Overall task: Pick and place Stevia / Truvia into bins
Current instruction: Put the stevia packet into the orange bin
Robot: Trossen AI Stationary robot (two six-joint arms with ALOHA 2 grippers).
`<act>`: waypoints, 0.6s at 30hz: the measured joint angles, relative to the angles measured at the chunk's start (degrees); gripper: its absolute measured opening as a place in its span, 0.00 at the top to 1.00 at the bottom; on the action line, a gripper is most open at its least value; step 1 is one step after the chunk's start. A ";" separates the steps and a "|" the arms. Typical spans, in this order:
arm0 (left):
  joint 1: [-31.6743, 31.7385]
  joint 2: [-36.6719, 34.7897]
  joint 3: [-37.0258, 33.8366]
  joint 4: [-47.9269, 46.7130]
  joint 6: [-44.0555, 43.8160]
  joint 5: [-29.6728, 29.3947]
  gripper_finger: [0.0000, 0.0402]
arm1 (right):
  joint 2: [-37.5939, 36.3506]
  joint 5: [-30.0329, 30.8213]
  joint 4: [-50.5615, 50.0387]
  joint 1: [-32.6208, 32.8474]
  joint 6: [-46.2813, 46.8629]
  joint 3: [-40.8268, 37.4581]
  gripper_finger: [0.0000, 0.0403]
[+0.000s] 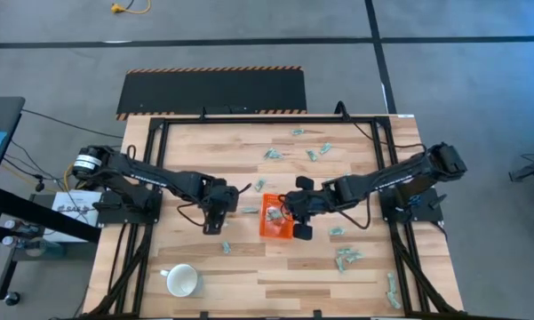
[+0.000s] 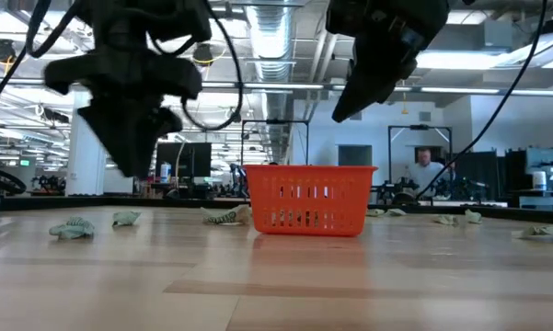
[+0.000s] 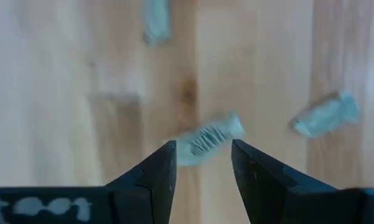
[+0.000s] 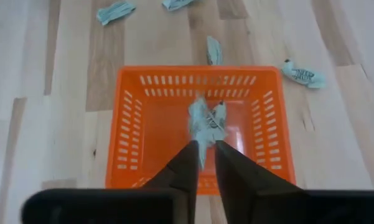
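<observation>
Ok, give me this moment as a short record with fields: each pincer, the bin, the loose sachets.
right pincer: above the orange bin, no sachet held, fingers slightly apart
left pincer: open, above a loose sachet on the table
bin contents: sachets seen lying inside
other sachets: scattered on the wood around the bin
white mug: near the front edge

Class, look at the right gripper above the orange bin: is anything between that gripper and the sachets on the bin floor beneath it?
Nothing visible stands in the way. The right gripper hangs over the orange bin, its fingers opening and holding no sachet. The bin's top is open, and sachets lie on the floor below the gripper.
</observation>
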 joint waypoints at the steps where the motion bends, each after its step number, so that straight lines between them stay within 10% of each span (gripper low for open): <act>1: -0.01 0.00 -0.72 -0.06 0.00 0.85 0.65 | 0.28 -0.02 0.15 0.01 -0.03 0.00 0.85; 18: -0.04 2.01 -4.95 6.49 17.93 -0.33 0.65 | 0.86 0.24 -4.20 -0.35 1.73 0.00 0.65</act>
